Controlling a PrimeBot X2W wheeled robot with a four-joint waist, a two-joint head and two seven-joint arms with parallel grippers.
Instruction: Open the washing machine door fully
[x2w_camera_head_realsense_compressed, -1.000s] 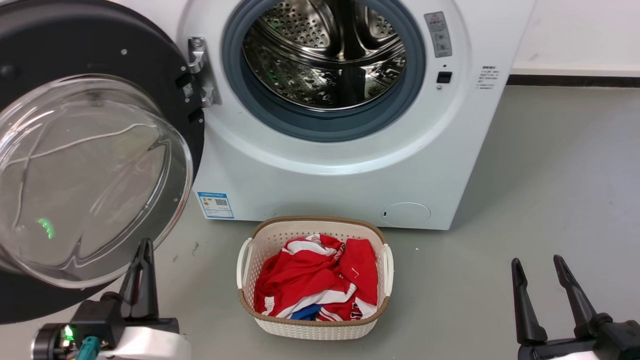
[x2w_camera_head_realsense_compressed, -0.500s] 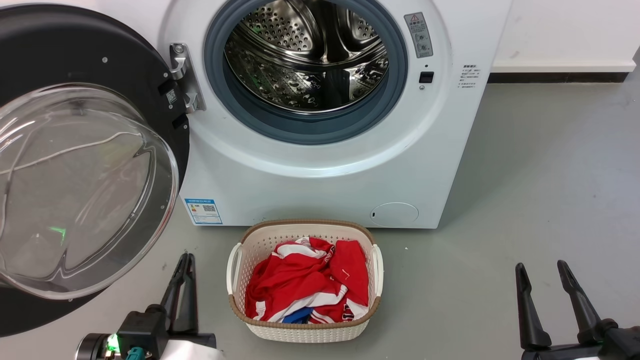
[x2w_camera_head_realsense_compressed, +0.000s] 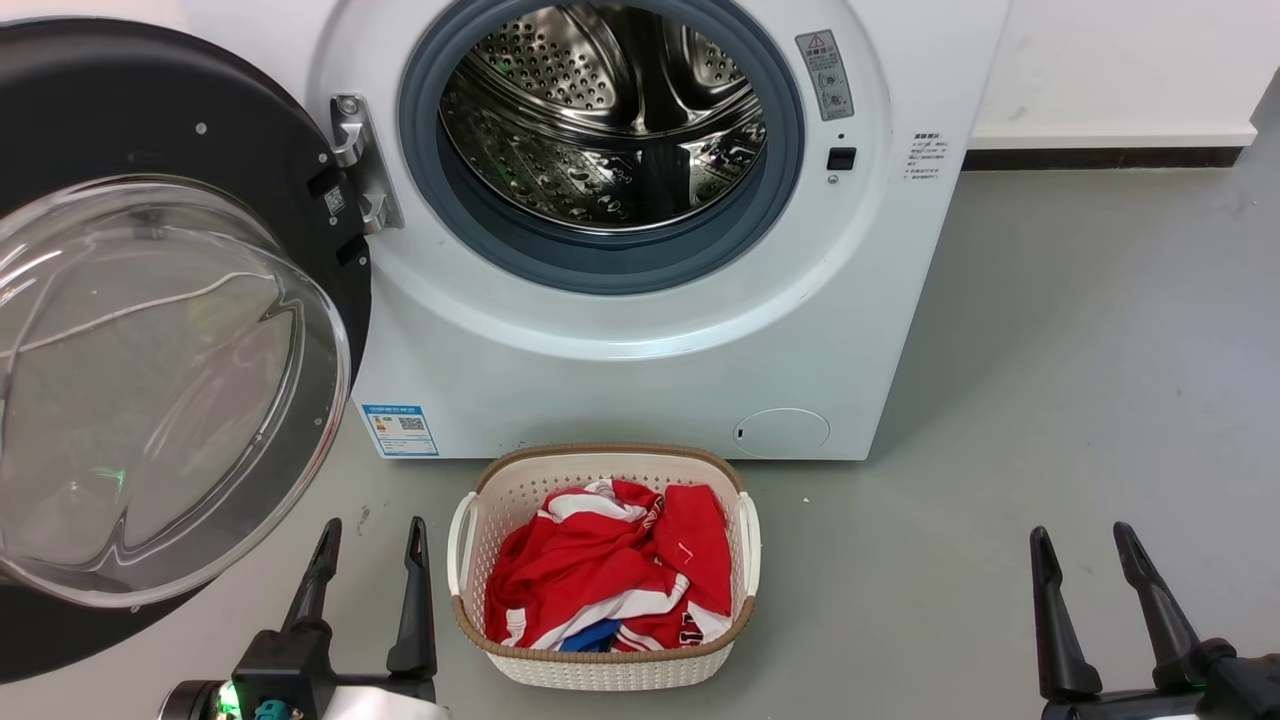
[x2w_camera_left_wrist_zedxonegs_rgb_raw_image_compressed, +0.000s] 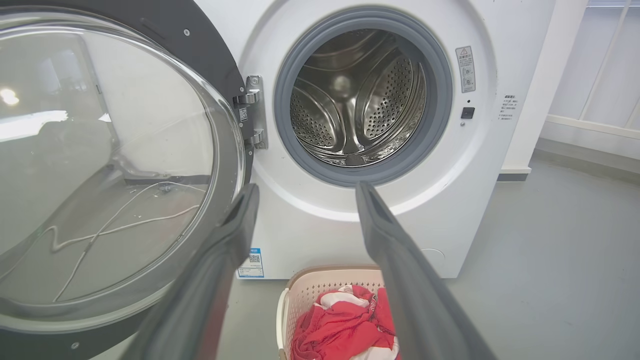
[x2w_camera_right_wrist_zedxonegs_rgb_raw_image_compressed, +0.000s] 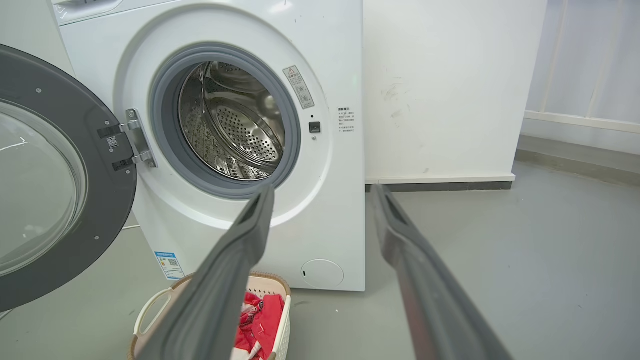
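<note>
A pale grey floor is stretching back to a white wall with a dark strip along its foot. A white boxy front-loading washing machine is standing on the floor with its back towards that wall.

Its mouth is lying open. A grey rubber ring is framing a perforated steel drum, which is looking empty. A small blue label is sticking to the machine's lower left corner.

The large round glossy black washing machine door is hanging from a silver metal hinge on the machine's left side. It is standing swung wide out, so its inner face and clear bulging glass bowl are turning towards the head camera. A thin white cord is showing through the glass. The door is looking at or close to its full swing, so the task is probably nearly done.

A white woven-rim laundry basket is sitting on the floor just in front of the machine's base, below the mouth. It is holding crumpled red and white clothes, likely placed there for loading.

The left gripper is hovering low between the door's lower edge and the basket. Its two dark fingers are spread apart, grasping nothing and touching nothing. Being on the hinge side, it is best placed to nudge the door further if needed.

The right gripper is waiting at the floor's near right, well apart from the machine. Its fingers are also parted and empty, and are keeping clear of the door's path.
</note>
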